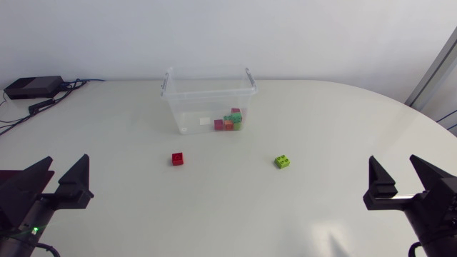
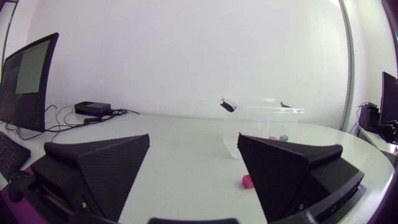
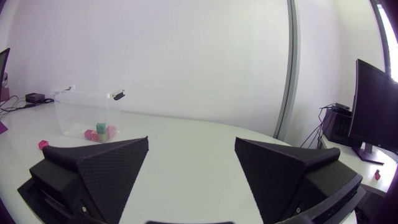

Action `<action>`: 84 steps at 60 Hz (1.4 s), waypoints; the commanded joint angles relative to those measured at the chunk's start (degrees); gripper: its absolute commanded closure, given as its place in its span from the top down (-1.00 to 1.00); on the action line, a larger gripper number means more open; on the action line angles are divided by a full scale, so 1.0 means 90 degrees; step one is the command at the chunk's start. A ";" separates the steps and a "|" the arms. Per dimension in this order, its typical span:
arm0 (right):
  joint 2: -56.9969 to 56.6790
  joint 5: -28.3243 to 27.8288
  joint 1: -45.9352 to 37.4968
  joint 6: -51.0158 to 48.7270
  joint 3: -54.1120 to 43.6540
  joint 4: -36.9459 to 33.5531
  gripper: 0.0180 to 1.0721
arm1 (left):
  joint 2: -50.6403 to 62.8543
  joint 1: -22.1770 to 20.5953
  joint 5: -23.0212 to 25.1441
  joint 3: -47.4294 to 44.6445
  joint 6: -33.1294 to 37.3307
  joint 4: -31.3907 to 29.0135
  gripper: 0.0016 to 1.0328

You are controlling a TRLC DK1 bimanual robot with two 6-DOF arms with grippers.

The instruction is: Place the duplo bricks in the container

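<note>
The left gripper [image 1: 68, 160] and right gripper [image 1: 392, 160] sit wide open, empty, at the near bench [image 1: 321, 121] edge. The red brick [image 1: 177, 158] and green brick [image 1: 282, 162] lie apart, nearer than the clear container [image 1: 208, 93].

Black box [image 1: 32, 87] with cables [image 1: 75, 83] on white table [image 1: 228, 207]

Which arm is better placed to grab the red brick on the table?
Left. The red brick lies nearer the left tool, which is open; the right tool sits closer to the green brick.
</note>
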 commanded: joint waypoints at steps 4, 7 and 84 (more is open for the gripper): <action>-0.0033 -0.0033 -0.0028 0.0120 -0.0123 -0.0021 0.91 | -0.0070 -0.0001 0.0007 -0.0101 0.0029 0.0004 0.92; -0.0033 -0.0033 -0.0028 0.0110 -0.0123 -0.0021 0.91 | -0.0079 -0.0001 0.0007 -0.0101 0.0029 0.0004 0.92; 0.6989 -0.0111 0.0890 0.0042 0.5786 -0.3917 0.91 | 0.8583 -0.1241 0.0066 0.5964 0.1503 -0.2633 0.89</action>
